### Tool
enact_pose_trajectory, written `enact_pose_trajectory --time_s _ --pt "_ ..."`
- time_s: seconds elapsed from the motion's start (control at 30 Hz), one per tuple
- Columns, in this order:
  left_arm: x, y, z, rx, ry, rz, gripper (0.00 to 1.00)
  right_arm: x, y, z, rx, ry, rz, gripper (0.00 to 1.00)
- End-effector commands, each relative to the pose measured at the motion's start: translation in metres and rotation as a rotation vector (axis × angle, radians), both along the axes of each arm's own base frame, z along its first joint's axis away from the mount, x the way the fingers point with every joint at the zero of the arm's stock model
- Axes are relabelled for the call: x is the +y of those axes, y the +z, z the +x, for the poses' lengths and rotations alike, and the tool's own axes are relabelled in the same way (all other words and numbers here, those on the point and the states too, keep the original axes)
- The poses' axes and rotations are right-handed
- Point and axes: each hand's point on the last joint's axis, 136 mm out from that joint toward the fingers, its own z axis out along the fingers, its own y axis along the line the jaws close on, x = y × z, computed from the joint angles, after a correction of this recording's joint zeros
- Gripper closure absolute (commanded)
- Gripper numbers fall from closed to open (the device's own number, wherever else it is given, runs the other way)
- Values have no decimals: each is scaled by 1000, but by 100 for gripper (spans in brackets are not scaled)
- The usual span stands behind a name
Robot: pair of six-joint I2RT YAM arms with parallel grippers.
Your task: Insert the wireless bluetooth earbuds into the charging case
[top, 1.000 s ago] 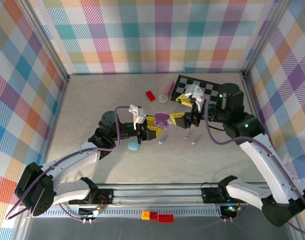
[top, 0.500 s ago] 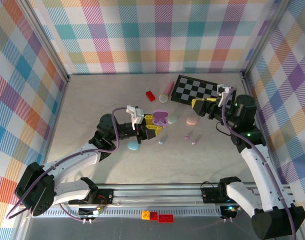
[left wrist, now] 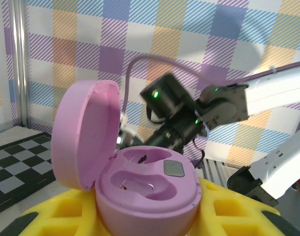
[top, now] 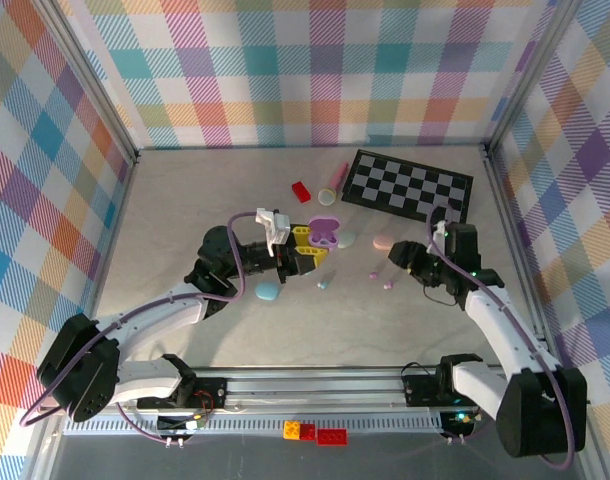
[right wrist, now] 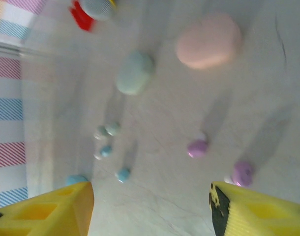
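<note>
Two purple earbuds [right wrist: 197, 147] lie loose on the table [top: 175, 210], close together and apart from every case. By colour they match the case held in the other arm. The right gripper [right wrist: 150, 209] hangs just above them with its yellow fingers [right wrist: 258, 211] spread wide and nothing between them. Its wrist view looks steeply down at the pair, and one bud sits just ahead of the finger at the right of that view. This pose suits a pick from above.

The left gripper [top: 307, 250] is clamped on the lower shell of the purple charging case [left wrist: 145, 189], with one yellow finger at each side. The case appears raised off the table. Its lid [left wrist: 83, 132] is hinged open and stands up at one side, so both moulded sockets face upward. Both sockets appear empty. Holding the case near the buds and toward the other arm probably shortens the transfer and keeps the case from sliding during insertion.

A pink case [right wrist: 208, 41] and a mint case [right wrist: 135, 73] lie shut beyond the purple pair. Teal buds [right wrist: 123, 174] and whitish-mint buds [right wrist: 106, 130] lie off to one side.

No bud is seated yet, so the step in hand is judged to be the pick of one purple bud. The buds are tiny and rounded, and an off-centre closure may flick one away.
</note>
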Motion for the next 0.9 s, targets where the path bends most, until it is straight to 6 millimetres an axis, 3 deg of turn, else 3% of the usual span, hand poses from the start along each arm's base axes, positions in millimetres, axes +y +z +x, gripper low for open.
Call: enact_pose_trajectory --time_s 0.0,0.23,0.47,0.87 --pt "4 35 -7 -102 -21 -73 67 9 -8 0 20 12 69 39" --pt "2 35 -7 -127 -35 -43 67 0 -45 0 92 -5 -4 45" --pt "-5 34 -4 -112 -75 -55 68 -7 -62 7 112 -11 -65 46" --pt "-8 47 -3 -103 -105 -133 67 5 -78 6 135 71 -30 48"
